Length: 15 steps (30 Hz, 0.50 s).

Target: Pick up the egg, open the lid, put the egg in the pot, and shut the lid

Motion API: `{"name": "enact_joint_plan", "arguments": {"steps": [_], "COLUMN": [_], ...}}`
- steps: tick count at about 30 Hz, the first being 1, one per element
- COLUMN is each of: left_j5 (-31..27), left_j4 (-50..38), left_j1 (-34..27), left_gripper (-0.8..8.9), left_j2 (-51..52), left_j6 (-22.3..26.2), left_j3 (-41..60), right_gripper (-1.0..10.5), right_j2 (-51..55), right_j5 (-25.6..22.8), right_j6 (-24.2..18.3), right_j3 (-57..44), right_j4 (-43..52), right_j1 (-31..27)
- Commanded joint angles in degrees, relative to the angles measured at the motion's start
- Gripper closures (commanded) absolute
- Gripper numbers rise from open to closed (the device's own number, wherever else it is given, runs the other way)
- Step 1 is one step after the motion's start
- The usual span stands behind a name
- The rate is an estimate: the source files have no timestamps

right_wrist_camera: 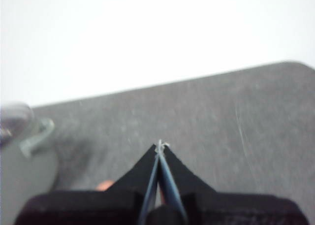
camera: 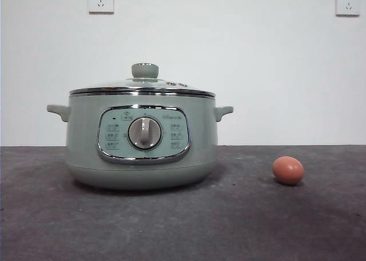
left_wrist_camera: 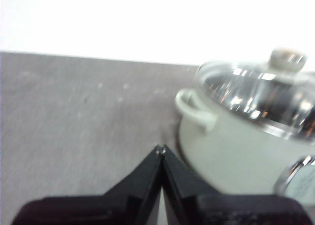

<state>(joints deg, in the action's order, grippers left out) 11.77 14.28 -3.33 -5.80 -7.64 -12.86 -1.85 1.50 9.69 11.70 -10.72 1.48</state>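
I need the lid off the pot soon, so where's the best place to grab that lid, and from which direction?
Grip the pale green knob at the centre of the lid, coming straight down from above. It stands proud and upright, narrow enough for two jaws, while the shallow glass dome and chrome rim sit flush on the pot and offer no edge.

I'm looking at what seems a bare test bench, not a kitchen: a dark grey felt-like table (camera: 183,227), a plain white wall (camera: 229,55) with two sockets (camera: 100,0), and one cooking pot (camera: 141,136) with a brown egg to its right.
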Motion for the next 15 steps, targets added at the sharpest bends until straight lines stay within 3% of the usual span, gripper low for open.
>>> {"name": "enact_joint_plan", "arguments": {"steps": [1,7,15], "left_j5": [0.77,5.27,13.86], "left_j4": [0.63,6.84,16.15], "left_j1": [-0.11,-0.11,-0.11], "left_gripper": [8.2,8.2,8.2], "left_j2": [-1.66,-8.37,-17.57], "left_j6": [-1.4,-1.29,-0.22], "left_j3": [-3.45,-13.57,-27.47], "right_gripper": [9.6,9.6,9.6], "right_j2": [-1.84,-9.97,-22.82], "right_j5": [0.83,6.1,11.93], "right_j6": [1.46,0.17,-7.63], "right_j3": [3.76,14.62,31.89], "right_j4": [0.04,-7.58,-23.34], "right_j1": [-0.02,-0.02,-0.02]}}
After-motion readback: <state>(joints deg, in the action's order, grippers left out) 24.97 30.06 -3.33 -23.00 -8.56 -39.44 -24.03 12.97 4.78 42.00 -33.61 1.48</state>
